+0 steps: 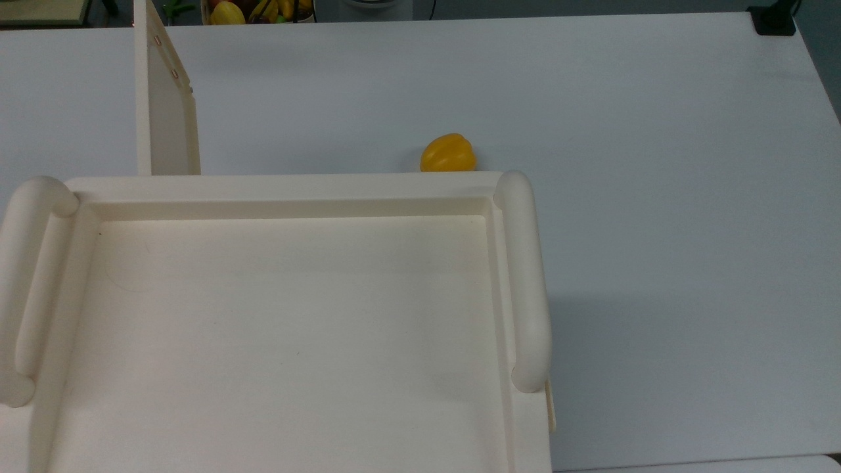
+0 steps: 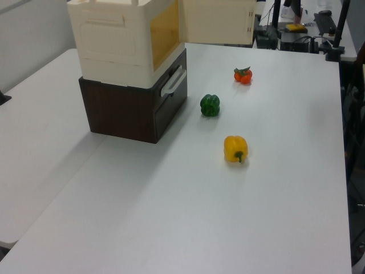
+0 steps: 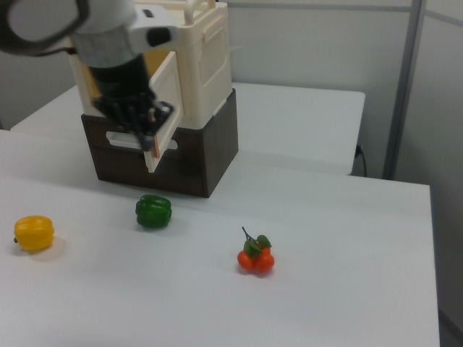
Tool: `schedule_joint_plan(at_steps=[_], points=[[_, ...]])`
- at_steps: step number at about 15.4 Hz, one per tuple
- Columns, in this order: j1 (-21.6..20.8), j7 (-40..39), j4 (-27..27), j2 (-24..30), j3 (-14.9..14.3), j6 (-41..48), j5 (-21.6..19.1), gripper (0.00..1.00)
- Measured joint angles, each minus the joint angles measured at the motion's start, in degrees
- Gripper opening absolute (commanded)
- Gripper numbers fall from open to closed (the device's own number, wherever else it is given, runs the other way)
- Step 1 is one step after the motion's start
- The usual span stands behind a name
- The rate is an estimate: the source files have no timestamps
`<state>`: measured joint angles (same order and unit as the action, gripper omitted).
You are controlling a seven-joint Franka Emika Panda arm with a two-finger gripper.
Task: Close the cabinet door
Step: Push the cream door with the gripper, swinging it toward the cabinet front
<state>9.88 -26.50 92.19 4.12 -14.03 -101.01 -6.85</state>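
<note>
The cabinet door point(image 1: 165, 108) stands swung wide open, sticking out from the cream cabinet point(image 1: 289, 328) at the top view's upper left, with copper dots near its far edge. In the left view the cabinet door point(image 2: 218, 21) juts toward the back right of the cream cabinet point(image 2: 117, 43). In the right view my gripper point(image 3: 142, 118) hangs from the white arm point(image 3: 108, 32), in front of the cabinet door point(image 3: 165, 94), but not yet at it.
The cream cabinet sits on a dark brown drawer unit point(image 2: 137, 108). On the white table lie a green pepper point(image 2: 210, 105), a yellow pepper point(image 2: 235, 148) and a bunch of tomatoes point(image 2: 243, 75). A black clamp point(image 1: 774, 20) sits at the table's far corner.
</note>
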Motion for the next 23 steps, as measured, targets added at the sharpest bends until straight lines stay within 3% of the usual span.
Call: schedule_joint_plan(at_steps=[4, 8, 13, 18, 23], points=[[0.19, 0.01, 0.56, -5.89, -0.26, -14.96, -0.38, 0.01], [0.52, 0.01, 0.60, -10.56, -0.34, -25.23, -5.37, 0.01], [-0.65, 0.01, 0.58, -11.79, 0.18, -26.03, -11.66, 0.01], [-3.18, 0.01, 0.57, -11.90, 0.88, -26.03, -14.93, 0.01], [-3.44, 0.01, 0.57, -12.48, 4.56, -26.03, -16.93, 0.01]])
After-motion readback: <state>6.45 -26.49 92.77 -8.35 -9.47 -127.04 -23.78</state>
